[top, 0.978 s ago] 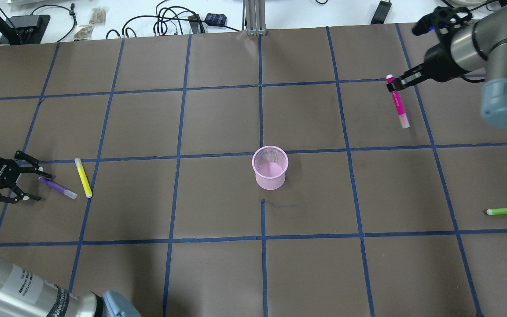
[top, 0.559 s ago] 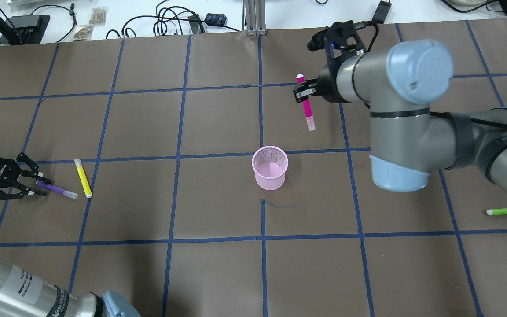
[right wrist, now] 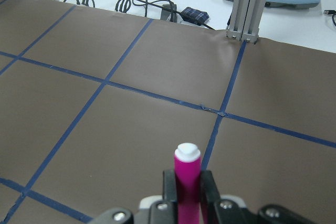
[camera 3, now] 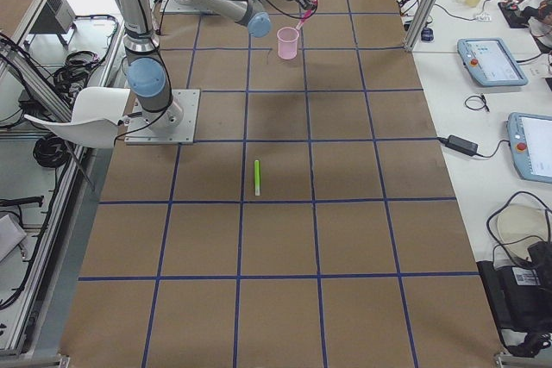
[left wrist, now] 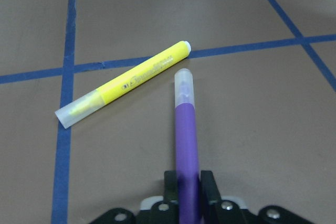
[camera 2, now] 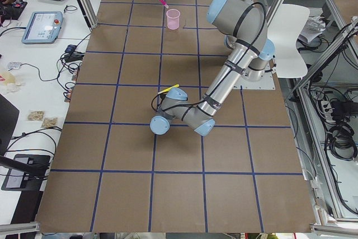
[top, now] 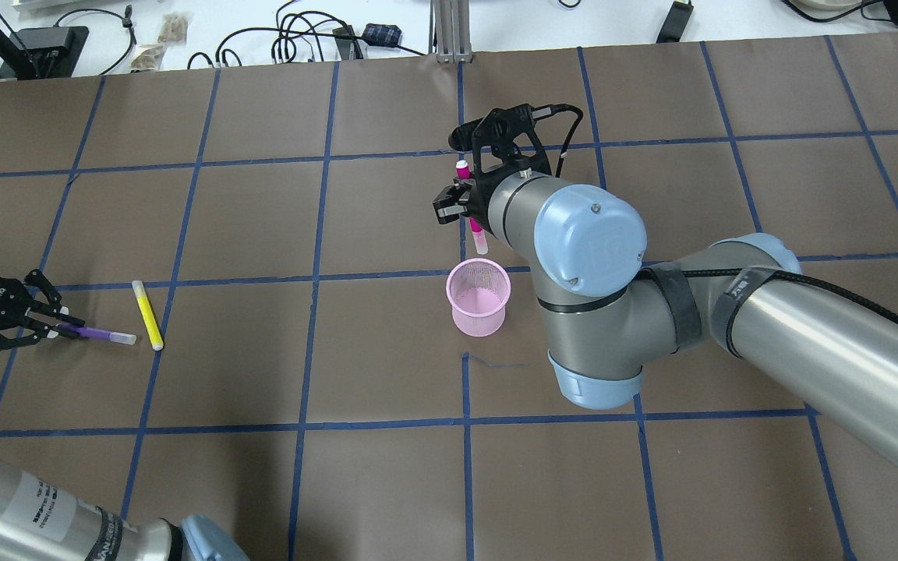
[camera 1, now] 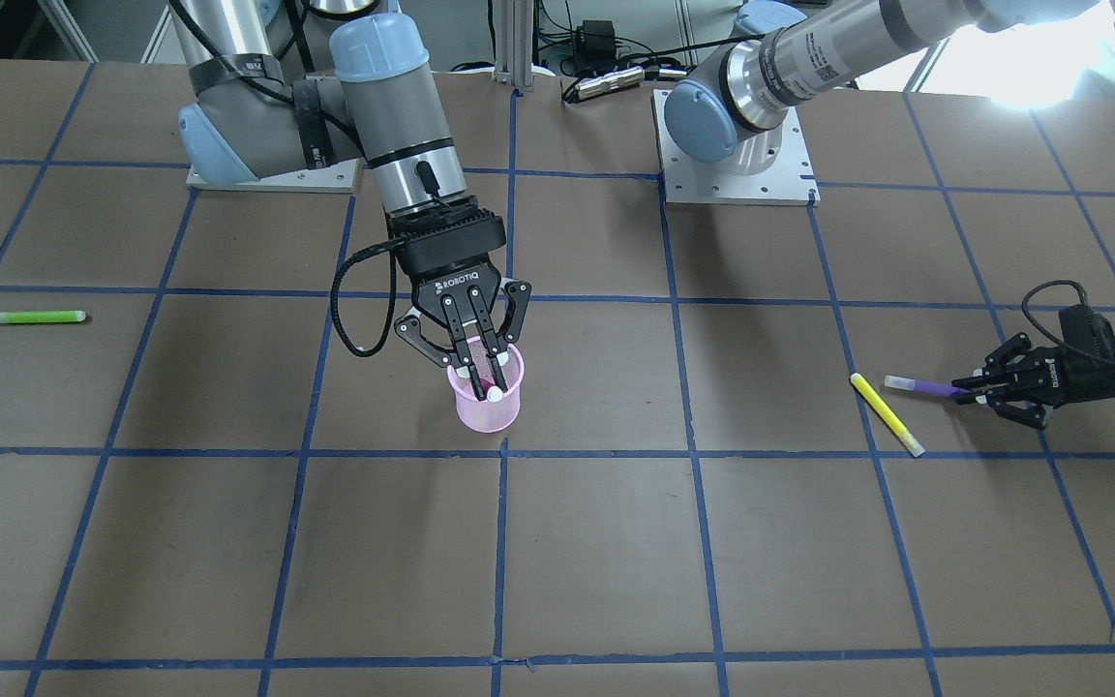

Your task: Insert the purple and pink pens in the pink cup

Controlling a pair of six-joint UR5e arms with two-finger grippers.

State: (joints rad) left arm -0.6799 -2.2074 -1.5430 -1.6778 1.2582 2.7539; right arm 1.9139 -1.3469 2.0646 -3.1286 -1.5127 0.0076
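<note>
At the far left, the left gripper point(top: 67, 329) sits low over the worktop point(top: 387, 483) with its fingers clamped on the rear end of the purple pen point(top: 102, 335). The pen lies nearly flat, its clear cap pointing toward the yellow pen point(top: 147, 315) just beside it. The two are close but apart. I cannot tell whether the purple pen touches the worktop.

In the middle stands the pink cup point(top: 479, 297), upright on a blue tape line, with nothing visible inside it from overhead.

Just above the cup, on its side away from the robot, the right gripper point(camera 1: 483, 368) points down with its fingers closed on the pink pen point(top: 476, 230), holding it near its top. The pen hangs tilted, its pale lower tip close over the cup's rim.

Far right, a green pen point(top: 897, 374) lies flat.
</note>
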